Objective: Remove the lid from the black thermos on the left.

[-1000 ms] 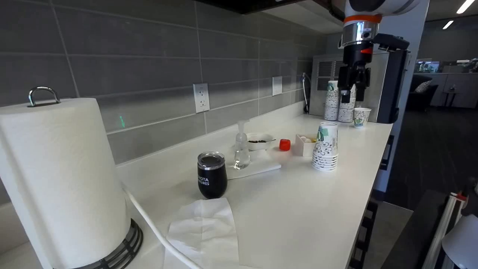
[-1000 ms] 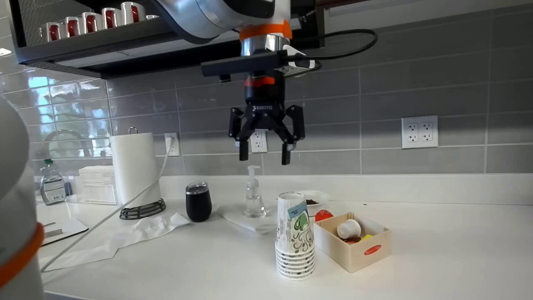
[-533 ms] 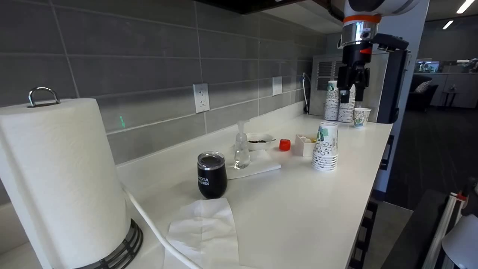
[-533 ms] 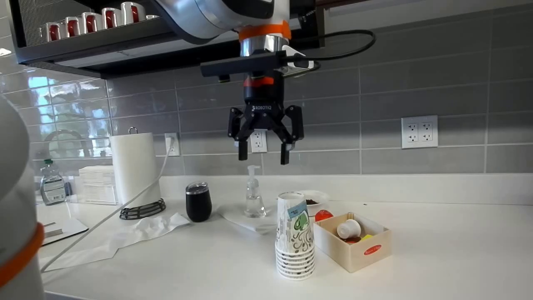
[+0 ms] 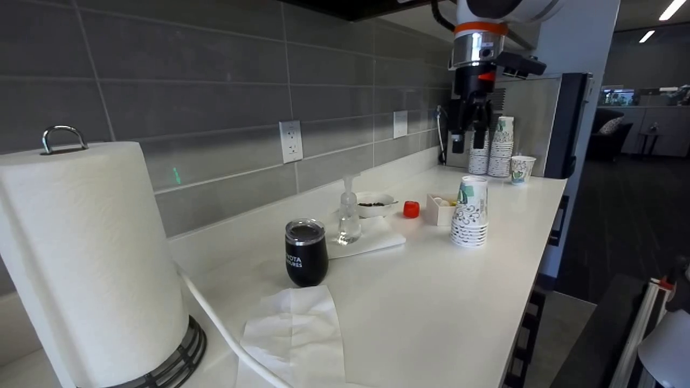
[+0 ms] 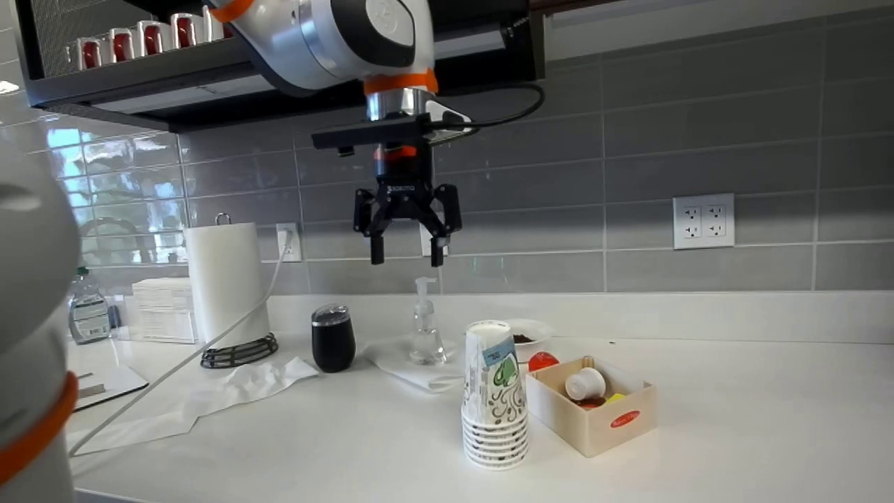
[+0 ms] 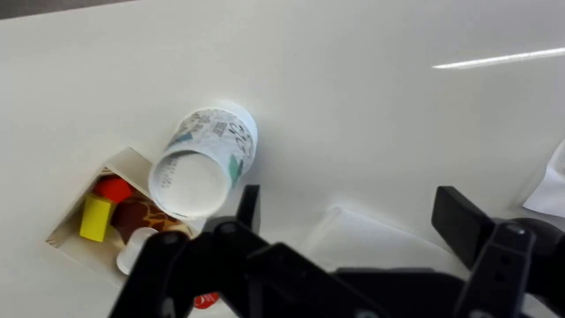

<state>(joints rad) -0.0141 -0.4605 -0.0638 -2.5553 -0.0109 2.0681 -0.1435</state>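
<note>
Squat black tumbler (image 6: 333,347), round clear lid (image 6: 330,316) on, stands on the white counter (image 6: 754,419); right of it, in both exterior views, the black two-fingered gripper (image 6: 407,263) hangs, jaws apart.

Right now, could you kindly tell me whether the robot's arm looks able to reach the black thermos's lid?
Probably yes: the gripper is open and nothing covers the lid on the black thermos, though the clear pump bottle nearby may need avoiding.
</note>
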